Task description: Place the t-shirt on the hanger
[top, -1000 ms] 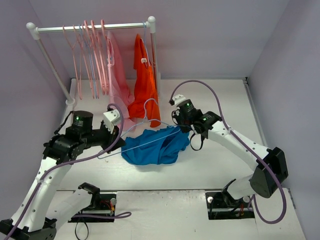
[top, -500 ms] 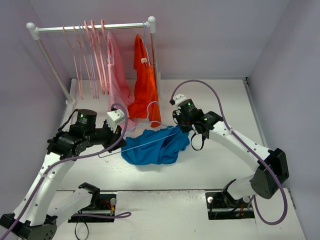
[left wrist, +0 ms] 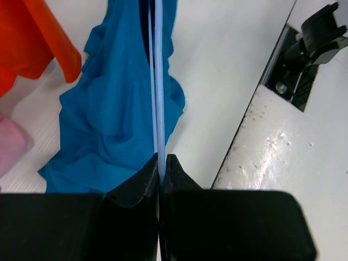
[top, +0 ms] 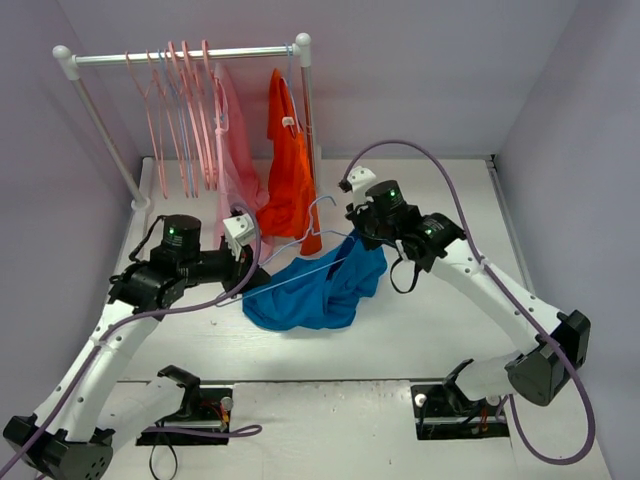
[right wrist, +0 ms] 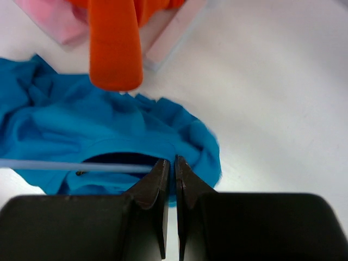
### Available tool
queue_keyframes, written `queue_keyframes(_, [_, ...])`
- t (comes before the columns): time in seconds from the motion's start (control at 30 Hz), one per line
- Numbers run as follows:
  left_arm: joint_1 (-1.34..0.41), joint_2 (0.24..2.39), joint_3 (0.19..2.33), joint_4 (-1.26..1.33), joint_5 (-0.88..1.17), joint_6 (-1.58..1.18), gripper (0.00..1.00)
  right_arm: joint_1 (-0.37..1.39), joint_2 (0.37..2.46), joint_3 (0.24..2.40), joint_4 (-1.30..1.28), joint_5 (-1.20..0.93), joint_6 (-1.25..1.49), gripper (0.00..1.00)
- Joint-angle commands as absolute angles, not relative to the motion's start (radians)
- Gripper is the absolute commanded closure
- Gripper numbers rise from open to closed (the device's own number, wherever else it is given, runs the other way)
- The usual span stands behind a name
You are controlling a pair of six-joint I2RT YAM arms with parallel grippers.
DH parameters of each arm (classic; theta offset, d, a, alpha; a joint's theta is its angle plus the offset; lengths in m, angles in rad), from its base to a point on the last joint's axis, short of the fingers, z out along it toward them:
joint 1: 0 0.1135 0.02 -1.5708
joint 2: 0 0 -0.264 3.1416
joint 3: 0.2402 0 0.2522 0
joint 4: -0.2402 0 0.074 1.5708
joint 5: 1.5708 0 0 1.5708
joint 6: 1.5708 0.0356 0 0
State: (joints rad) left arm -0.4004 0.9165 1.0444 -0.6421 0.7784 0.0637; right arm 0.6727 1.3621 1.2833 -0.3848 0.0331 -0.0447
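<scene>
Blue t-shirt (left wrist: 109,119); pale hanger (left wrist: 158,81) across it.

Robotics lab test cell
Plain lilac walls (top: 420,80) are enclosing a white surface (top: 400,330); the left arm (top: 95,360) and right arm (top: 490,290) are sitting bolted at its near edge, and a small rack (top: 100,57) is carrying pink hangers (top: 190,140).
</scene>
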Motion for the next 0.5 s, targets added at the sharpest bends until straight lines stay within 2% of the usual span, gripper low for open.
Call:
queue_keyframes(0.0, [-0.408, 0.934, 1.083, -0.442, 0.912, 0.031, 1.0, 0.669, 1.302, 1.394, -0.353, 0.009, -0.114, 0.99])
queue_keyframes(0.13, [-0.408, 0.942, 1.094, -0.355, 0.937, -0.001, 1.0, 0.67, 1.298, 1.488, -0.362, -0.048, -0.138, 0.99])
queue_keyframes(0.47, [-0.408, 0.979, 1.113, 0.077, 0.952, -0.226, 1.0, 0.676, 1.328, 1.742, -0.38, -0.122, -0.14, 0.96])
